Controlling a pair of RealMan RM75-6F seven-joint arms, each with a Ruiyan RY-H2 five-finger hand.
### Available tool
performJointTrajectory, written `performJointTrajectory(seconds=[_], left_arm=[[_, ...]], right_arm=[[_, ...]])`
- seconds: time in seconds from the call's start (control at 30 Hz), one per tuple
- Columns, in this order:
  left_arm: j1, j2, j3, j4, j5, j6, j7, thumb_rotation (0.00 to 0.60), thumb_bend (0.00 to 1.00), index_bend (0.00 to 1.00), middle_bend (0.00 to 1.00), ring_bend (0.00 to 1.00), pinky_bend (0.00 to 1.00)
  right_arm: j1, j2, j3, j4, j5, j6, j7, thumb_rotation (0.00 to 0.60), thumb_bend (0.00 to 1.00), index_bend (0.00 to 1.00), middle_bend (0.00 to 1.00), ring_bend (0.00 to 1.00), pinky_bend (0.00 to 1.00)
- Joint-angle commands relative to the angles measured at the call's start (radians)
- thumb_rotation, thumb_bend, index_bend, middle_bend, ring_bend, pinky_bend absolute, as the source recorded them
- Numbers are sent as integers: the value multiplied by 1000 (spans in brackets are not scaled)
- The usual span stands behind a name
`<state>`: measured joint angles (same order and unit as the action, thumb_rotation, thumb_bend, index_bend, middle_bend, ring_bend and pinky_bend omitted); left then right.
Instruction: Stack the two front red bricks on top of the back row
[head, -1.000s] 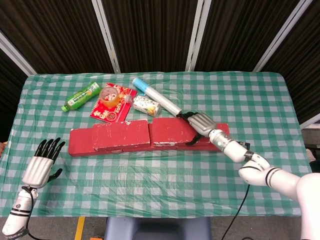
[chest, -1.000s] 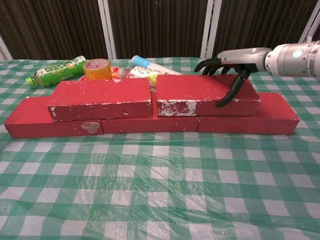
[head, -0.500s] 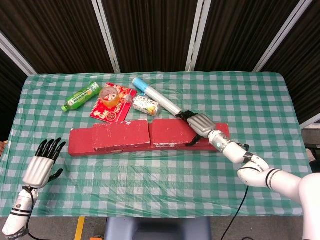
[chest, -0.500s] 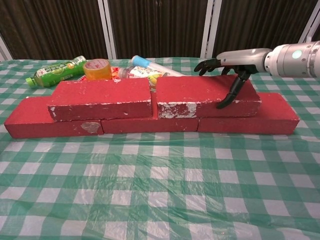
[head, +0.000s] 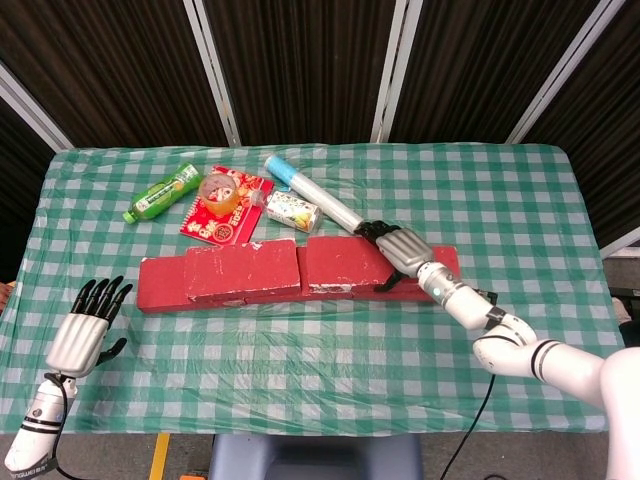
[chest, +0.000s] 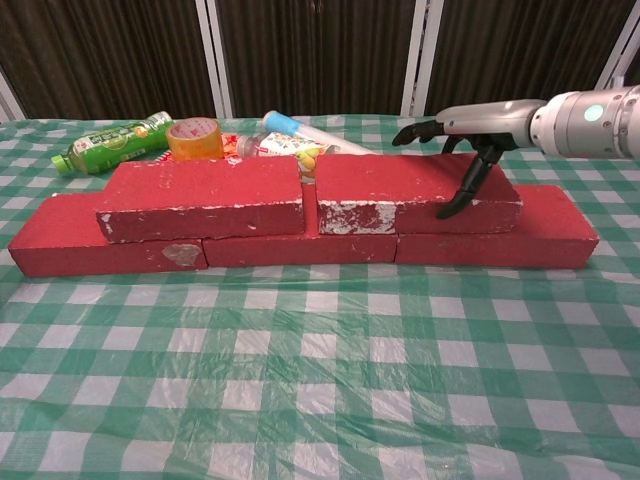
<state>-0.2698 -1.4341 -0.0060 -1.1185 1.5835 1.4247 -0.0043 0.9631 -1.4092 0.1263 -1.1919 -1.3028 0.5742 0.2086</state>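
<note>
Both upper red bricks are laid lengthwise, left to right, atop the back row. The right brick is grasped by the right hand, thumb down its front face. The left hand is held open, fingers spread, above the bench.

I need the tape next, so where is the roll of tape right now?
The tape roll sits at the table's back left in the head view, on a red packet, between the green bottle and a small can.
</note>
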Motion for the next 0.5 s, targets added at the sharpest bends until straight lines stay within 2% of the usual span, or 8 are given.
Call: performJointTrajectory(seconds=[0.03, 0.27, 0.4, 0.5], left_arm=[[0, 1, 0, -1, 1, 2, 0, 600, 246, 0, 0, 0, 59], [3, 3, 1, -4, 7, 11, 2, 600, 247, 0, 0, 0, 59], [6, 6, 3, -9, 12, 20, 4, 600, 246, 0, 0, 0, 59], [9, 8, 5, -16, 17, 28, 10, 600, 246, 0, 0, 0, 59]], right_arm=[[-1, 3, 3, -10, 17, -9, -16, 566, 38, 0, 116, 85, 291], [-25, 43, 14, -63, 23, 29, -22, 558, 32, 0, 79, 47, 239], [-90, 109, 7, -115, -36, 143, 21, 554, 31, 0, 66, 7, 197], [-149, 167, -16, -124, -93, 234, 63, 553, 31, 14, 57, 0, 176]])
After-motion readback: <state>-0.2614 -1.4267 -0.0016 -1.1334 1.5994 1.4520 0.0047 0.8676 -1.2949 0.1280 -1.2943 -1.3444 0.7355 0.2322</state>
